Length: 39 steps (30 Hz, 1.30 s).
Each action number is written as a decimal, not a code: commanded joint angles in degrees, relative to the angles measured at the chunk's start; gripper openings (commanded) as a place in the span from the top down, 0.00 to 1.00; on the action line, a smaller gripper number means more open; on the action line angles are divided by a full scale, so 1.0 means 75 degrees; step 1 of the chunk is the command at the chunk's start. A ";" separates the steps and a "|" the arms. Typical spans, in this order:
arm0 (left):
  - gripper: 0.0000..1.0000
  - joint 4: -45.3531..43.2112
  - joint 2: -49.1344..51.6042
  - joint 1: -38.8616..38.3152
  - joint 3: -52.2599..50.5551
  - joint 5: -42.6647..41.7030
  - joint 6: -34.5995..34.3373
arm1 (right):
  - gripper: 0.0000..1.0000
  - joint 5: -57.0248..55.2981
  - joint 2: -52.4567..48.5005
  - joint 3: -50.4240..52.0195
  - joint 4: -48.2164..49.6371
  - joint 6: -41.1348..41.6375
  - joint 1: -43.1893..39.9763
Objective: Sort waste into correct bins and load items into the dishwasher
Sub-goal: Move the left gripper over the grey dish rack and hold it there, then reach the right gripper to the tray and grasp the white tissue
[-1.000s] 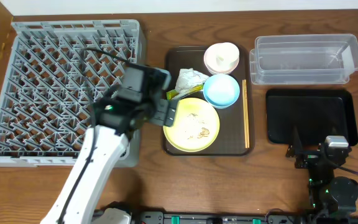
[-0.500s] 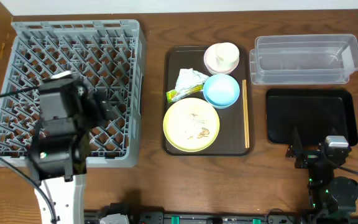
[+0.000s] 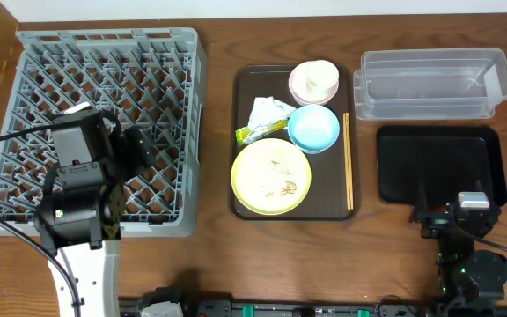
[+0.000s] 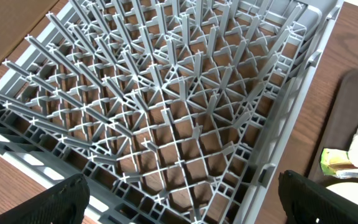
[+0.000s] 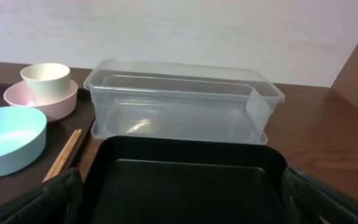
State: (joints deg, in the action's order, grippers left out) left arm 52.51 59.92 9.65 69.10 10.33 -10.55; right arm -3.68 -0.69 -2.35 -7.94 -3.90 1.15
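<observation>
The grey dish rack [image 3: 104, 79] lies at the left. My left gripper [image 3: 143, 151] hovers over its near right part, open and empty; the left wrist view shows the lattice [image 4: 166, 106] between the fingers. On the brown serving tray [image 3: 246, 88] are a yellow plate [image 3: 267, 167] with crumbs [image 3: 284, 185], a blue bowl [image 3: 313, 128], a pink bowl [image 3: 302, 88] holding a cream cup [image 3: 320, 77], chopsticks [image 3: 348, 158], a white napkin [image 3: 269, 112] and a yellow-green wrapper [image 3: 252, 133]. My right gripper [image 3: 456, 218] is open and empty at the black tray's near edge [image 5: 185, 180].
The clear tub [image 3: 434, 84] stands at the back right, just behind the black tray [image 3: 441, 165]. It also shows in the right wrist view [image 5: 179, 106]. The wrapper's end shows at the right edge of the left wrist view [image 4: 344, 162].
My left arm has swung left from the serving tray's left edge to above the dish rack, empty. The right arm has barely moved. The tray's items lie as before.
</observation>
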 commanded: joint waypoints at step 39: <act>0.02 0.0023 0.0026 0.0041 0.0189 0.0090 -0.0096 | 0.01 0.5281 -0.7548 -0.6085 0.6266 0.3789 0.1582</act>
State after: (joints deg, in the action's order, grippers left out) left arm 52.53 60.01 9.65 69.14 10.52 -10.57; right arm 29.36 -48.36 -39.29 42.13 31.68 9.45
